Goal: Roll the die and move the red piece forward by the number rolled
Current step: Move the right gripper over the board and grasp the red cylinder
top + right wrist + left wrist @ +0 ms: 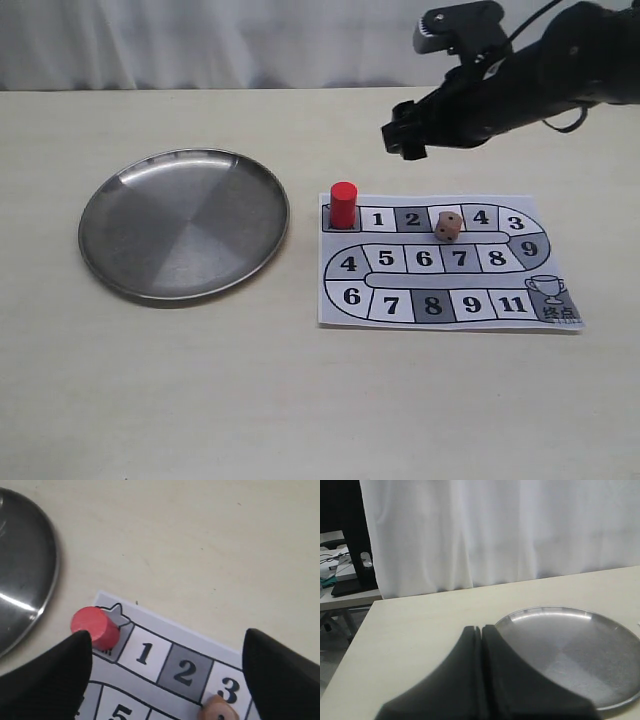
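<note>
Left of the board [400, 258] lies a plate [183, 222], with the left gripper [481, 630] clenched empty beside it. The red piece [343, 204] stands on the board's start square and the die [447, 226] on square 3. The right gripper [403, 135] hangs over the board's far edge, released.

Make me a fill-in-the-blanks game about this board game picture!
The red piece stands next to square number ____.
The die lies between squares 2 and ____.
The left gripper is ____.
In the exterior view, the metal plate sits ____ of the board.
Missing words: 1; 4; shut; left.
</note>
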You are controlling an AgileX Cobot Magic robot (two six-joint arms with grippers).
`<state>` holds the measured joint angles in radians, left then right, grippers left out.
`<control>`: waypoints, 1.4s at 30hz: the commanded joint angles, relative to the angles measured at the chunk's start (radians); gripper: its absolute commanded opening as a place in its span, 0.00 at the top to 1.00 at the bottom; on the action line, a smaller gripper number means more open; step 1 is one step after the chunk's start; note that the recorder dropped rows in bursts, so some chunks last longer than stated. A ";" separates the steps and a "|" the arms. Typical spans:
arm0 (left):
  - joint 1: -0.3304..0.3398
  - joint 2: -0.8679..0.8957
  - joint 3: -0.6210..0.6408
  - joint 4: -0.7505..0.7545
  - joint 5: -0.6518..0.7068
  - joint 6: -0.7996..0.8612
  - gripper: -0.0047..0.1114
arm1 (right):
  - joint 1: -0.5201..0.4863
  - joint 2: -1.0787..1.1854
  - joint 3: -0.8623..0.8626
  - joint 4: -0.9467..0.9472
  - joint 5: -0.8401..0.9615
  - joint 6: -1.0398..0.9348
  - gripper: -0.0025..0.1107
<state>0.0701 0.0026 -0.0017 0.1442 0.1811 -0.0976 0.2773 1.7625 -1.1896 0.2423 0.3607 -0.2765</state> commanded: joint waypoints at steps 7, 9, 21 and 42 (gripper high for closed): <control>0.005 -0.003 0.002 0.000 -0.008 -0.001 0.96 | 0.055 0.004 -0.058 0.000 0.122 -0.083 0.30; 0.005 -0.003 0.002 0.000 -0.008 -0.001 0.96 | 0.033 0.004 -0.092 0.000 0.262 -0.083 0.30; 0.005 -0.003 0.002 0.000 -0.008 -0.001 0.96 | -0.101 0.179 -0.118 -0.027 0.530 -0.025 0.30; 0.005 -0.003 0.002 0.000 -0.008 -0.001 0.96 | -0.101 0.243 -0.157 0.103 0.541 -0.134 0.30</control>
<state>0.0701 0.0026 -0.0017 0.1442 0.1811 -0.0976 0.1812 2.0073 -1.3168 0.2454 0.8902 -0.3307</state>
